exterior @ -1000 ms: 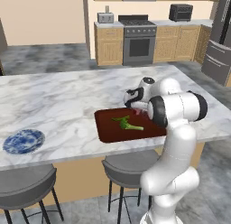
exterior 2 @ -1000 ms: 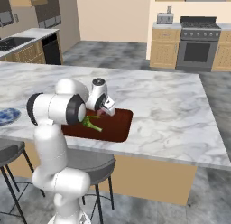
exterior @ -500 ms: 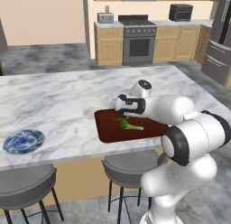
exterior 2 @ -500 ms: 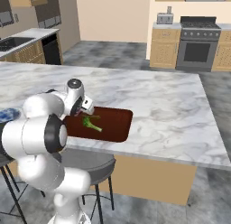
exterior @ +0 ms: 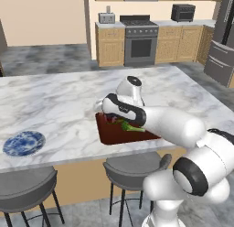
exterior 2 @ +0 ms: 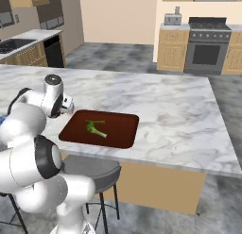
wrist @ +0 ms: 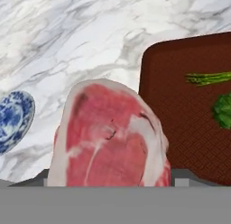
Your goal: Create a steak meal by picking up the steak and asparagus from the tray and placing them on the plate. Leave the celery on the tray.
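marble counter (exterior: 55, 95) | tool (wrist: 110, 184) grips steak (wrist: 108, 137) past tray (wrist: 180, 128) edge

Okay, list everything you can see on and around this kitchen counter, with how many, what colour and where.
raw red-pink steak with a pale fatty edge: one, red-pink, gripped in the end effector, off the tray
thin dark green asparagus spears: one bunch, dark green, on the tray
light green celery stalk with a leafy end: one, green, on the tray beside the asparagus
flat red-brown rectangular tray: one, red-brown, near the counter's front edge
small round blue-and-white plate: one, blue and white, on the counter apart from the tray
marble counter: one, white-grey
round grey stools: two, grey, under the counter's front
steel oven range: one, grey, back wall
end effector: one, closed on the steak
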You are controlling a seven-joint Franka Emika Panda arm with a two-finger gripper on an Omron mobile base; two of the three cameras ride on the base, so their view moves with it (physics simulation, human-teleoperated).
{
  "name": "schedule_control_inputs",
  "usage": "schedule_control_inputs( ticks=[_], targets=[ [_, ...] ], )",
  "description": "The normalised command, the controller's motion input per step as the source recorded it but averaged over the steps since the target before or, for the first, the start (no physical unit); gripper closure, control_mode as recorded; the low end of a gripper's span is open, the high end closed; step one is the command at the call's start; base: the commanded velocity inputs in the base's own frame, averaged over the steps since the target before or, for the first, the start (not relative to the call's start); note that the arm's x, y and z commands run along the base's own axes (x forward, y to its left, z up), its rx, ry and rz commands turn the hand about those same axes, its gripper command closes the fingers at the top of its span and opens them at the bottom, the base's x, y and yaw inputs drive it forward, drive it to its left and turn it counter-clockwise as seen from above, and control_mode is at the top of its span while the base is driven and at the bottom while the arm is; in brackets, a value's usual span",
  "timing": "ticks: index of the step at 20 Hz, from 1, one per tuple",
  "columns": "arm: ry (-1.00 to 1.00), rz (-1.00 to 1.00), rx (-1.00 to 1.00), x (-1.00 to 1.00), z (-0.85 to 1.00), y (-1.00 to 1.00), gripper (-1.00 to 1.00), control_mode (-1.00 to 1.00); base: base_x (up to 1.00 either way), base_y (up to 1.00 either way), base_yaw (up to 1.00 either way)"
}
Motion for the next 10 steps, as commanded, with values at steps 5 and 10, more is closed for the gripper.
schedule_control_inputs(
  ticks=[5, 10],
  targets=[
    [0.0, 0.2, -0.09, -0.26, 0.0, 1.0, 1.0, -1.0, 0.0, 0.0, 0.0],
    [0.0, 0.17, -0.08, -0.06, 0.0, 1.0, 1.0, -1.0, 0.0, 0.0, 0.0]
  ],
)
